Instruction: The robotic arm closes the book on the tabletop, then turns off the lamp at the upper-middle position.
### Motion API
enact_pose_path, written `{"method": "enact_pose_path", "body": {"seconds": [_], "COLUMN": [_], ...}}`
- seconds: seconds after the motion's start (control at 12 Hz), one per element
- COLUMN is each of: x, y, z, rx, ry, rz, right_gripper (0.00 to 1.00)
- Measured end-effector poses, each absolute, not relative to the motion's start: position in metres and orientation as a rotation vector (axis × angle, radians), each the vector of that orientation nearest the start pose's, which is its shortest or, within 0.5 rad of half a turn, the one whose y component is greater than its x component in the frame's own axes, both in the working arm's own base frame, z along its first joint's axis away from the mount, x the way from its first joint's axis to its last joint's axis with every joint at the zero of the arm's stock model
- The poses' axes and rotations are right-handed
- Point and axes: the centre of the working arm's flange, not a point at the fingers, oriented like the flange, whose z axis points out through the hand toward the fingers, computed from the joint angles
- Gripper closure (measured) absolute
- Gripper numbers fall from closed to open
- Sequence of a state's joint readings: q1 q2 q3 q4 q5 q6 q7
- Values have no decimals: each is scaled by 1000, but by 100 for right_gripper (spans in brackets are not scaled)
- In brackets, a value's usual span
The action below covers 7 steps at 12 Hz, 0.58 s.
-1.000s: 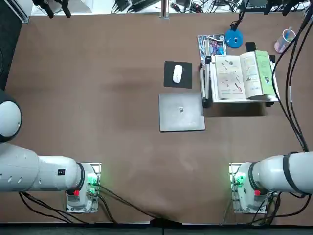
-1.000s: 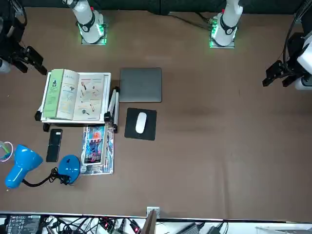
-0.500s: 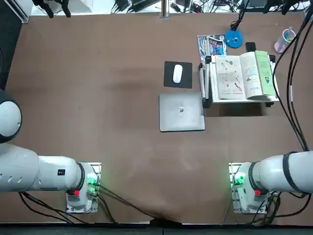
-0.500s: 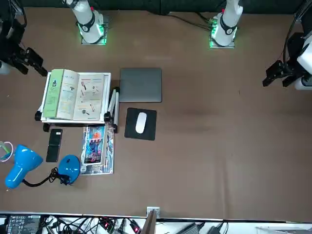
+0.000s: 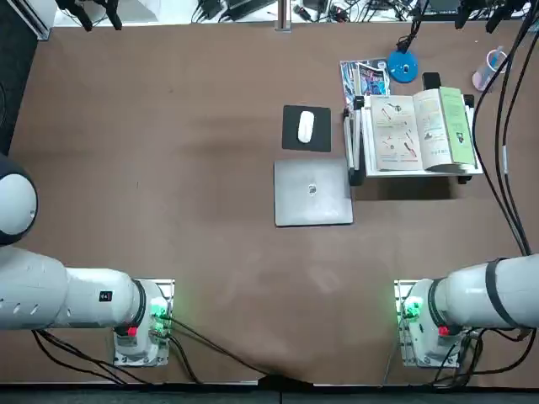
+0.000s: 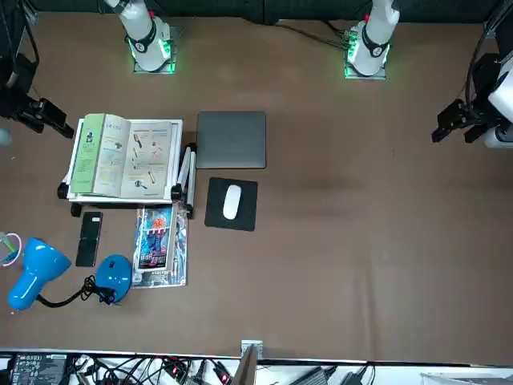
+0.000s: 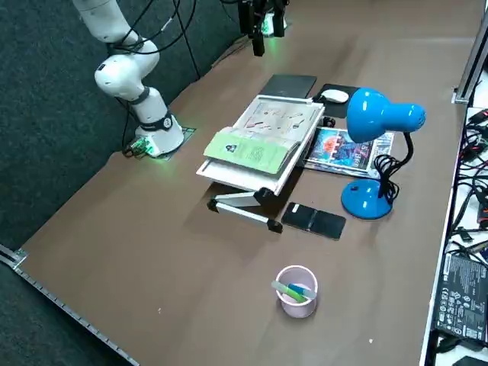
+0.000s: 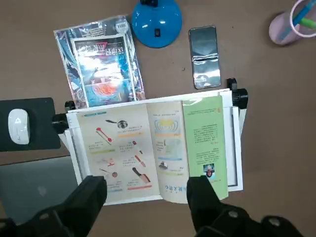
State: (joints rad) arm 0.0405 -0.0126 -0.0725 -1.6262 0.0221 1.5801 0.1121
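Our right claw [image 8: 147,190] hangs wide open and empty above the open book [image 8: 143,153] on its white stand [image 8: 235,148].

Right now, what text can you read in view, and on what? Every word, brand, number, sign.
Nothing legible enough to quote.
Book pages: print and captions, too small.
Book's green cover: lines of print, too small.
Booklet: title, too blurred.
Laptop lid: small logo, unidentifiable.
Black pack past the table edge: white print, too small.
Right claw: open, raised near the book, no readable marking.
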Motion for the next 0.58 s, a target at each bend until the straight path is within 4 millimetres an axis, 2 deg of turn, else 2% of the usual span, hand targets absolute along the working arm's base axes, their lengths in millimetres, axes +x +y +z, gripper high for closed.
{"method": "enact_pose_path", "body": {"seconds": [0.25, 0.42, 0.58], "x": [552, 550, 547], "y": [-30, -55, -88], "z": [602, 598, 588], "rx": [-3075, -3024, -2952], "ry": [219, 174, 165], "rz": [66, 77, 96], "right_gripper": [0, 0, 0]}}
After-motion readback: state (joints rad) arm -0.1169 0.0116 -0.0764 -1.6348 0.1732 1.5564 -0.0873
